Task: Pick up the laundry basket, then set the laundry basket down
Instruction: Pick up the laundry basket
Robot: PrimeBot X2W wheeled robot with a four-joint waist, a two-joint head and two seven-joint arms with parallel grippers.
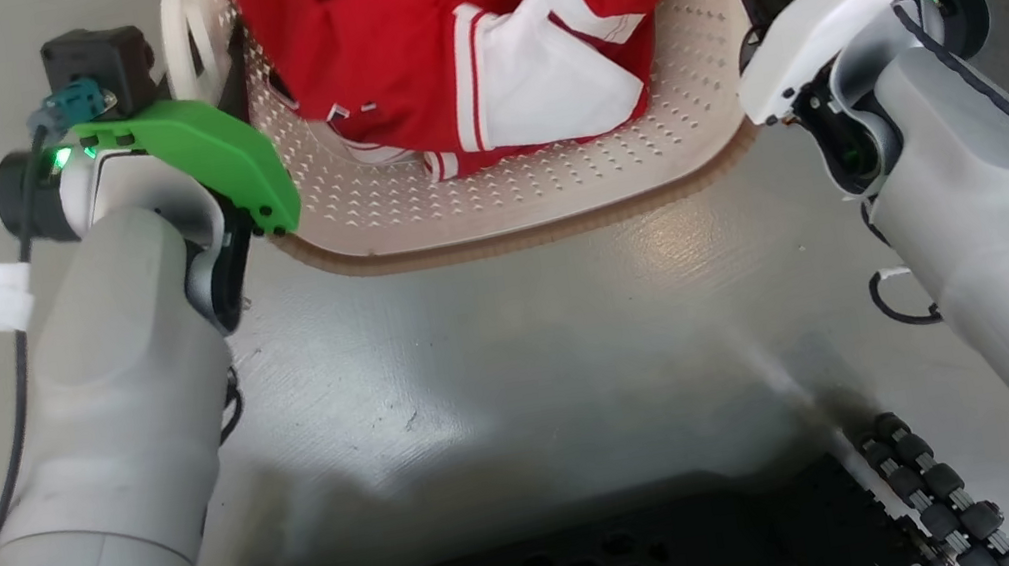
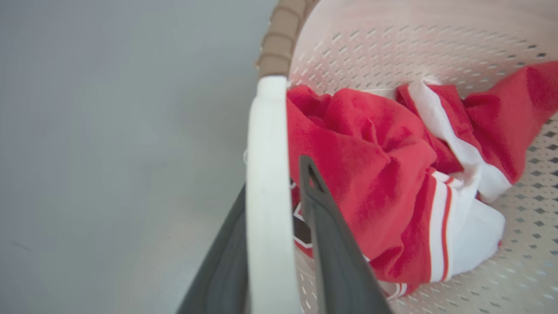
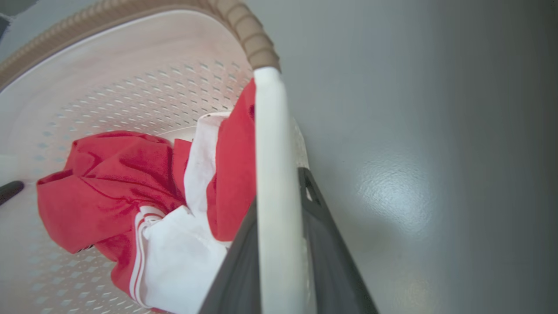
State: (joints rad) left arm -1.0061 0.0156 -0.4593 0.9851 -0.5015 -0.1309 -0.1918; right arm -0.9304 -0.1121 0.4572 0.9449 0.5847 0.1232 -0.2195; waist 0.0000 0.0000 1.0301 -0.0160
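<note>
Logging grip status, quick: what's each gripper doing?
Left gripper: shut on the laundry basket's left handle.
Right gripper: shut on its right handle.

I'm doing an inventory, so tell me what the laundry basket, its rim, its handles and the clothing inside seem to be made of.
The laundry basket: likely moulded plastic, matte cream, with neat rows of small holes. Its rim: probably plastic too, brown, ribbed to look woven. The handle: smooth white plastic, it seems, faintly glossy. The clothing: soft fabric, red with white stripes, creased and folded.

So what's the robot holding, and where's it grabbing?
The laundry basket, by its white side handles: left gripper grips one, right gripper the other.
</note>
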